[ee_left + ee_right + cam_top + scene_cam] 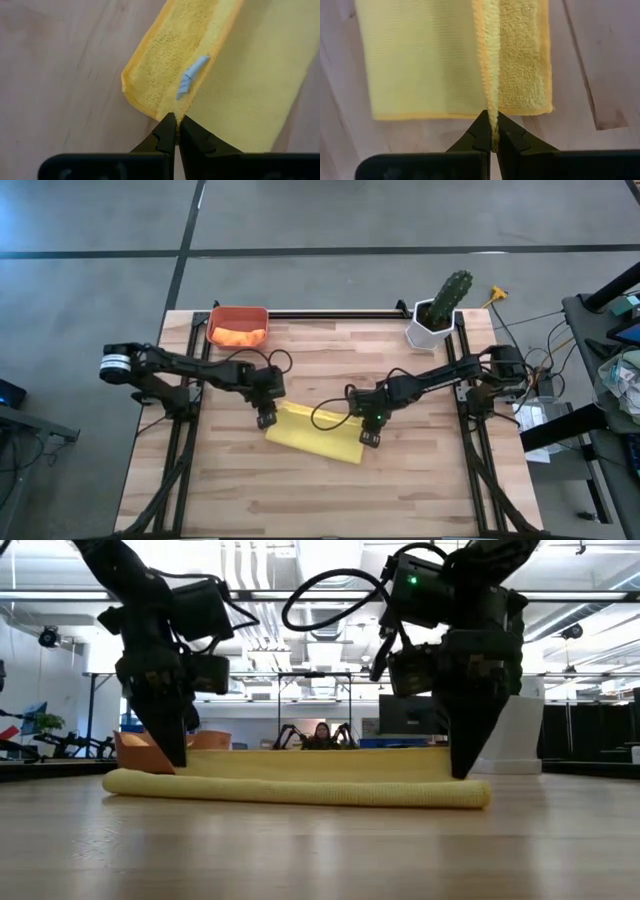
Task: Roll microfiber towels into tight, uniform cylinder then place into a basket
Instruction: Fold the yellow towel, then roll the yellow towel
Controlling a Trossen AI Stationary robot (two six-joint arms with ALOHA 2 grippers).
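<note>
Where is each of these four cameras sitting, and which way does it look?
High: overhead, straight down on the table, both arms, basket.
Low: table height, looking level across the yellow towel; both hands come from above.
Left wrist: on left arm, past the left hand pinching the towel's fold.
Right wrist: likewise, right hand.
All four share the towel.

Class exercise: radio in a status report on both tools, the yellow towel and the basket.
Left tool and right tool shut on yellow towel, one per end. Orange towel in basket. Nothing in the way.
</note>
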